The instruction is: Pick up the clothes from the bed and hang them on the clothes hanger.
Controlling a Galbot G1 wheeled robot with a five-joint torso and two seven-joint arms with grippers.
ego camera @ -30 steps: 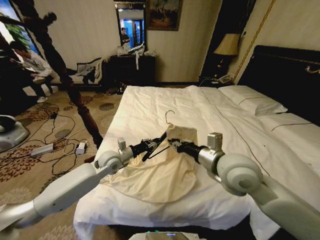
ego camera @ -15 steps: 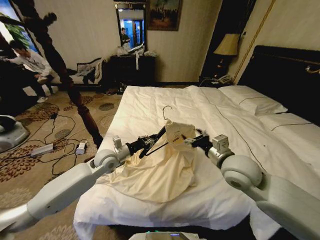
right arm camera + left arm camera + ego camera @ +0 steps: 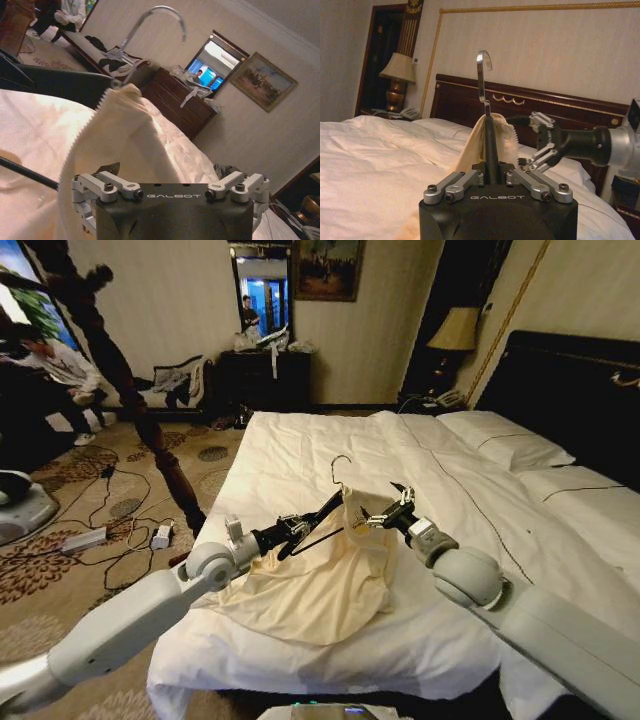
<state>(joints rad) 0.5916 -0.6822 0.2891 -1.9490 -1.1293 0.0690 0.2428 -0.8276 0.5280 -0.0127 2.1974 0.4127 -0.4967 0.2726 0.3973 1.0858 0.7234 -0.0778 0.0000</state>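
The black clothes hanger [image 3: 325, 512] is held tilted above the bed [image 3: 300, 450], its pale wire hook [image 3: 482, 75] pointing up. My left gripper [image 3: 296, 527] is shut on the hanger's lower arm. The cream clothes [image 3: 310, 585] hang over the hanger's upper end and spread down onto the duvet. My right gripper [image 3: 388, 510] is open just to the right of the shirt's collar, its fingers [image 3: 542, 121] spread beside the fabric [image 3: 472, 145] without gripping it. In the right wrist view the shirt [image 3: 125, 145] lies close in front, with the hook [image 3: 150, 20] above it.
White pillows [image 3: 505, 440] and a black headboard [image 3: 570, 390] lie to the right. A tall dark coat stand [image 3: 130, 390] rises from the carpet on the left, with cables and a power strip [image 3: 85, 538] near its foot. A dresser [image 3: 265, 375] stands against the far wall.
My right gripper has let go of the shirt, opened, and drawn back to the right of the collar. The left gripper still holds the hanger, and the hook has shifted slightly.
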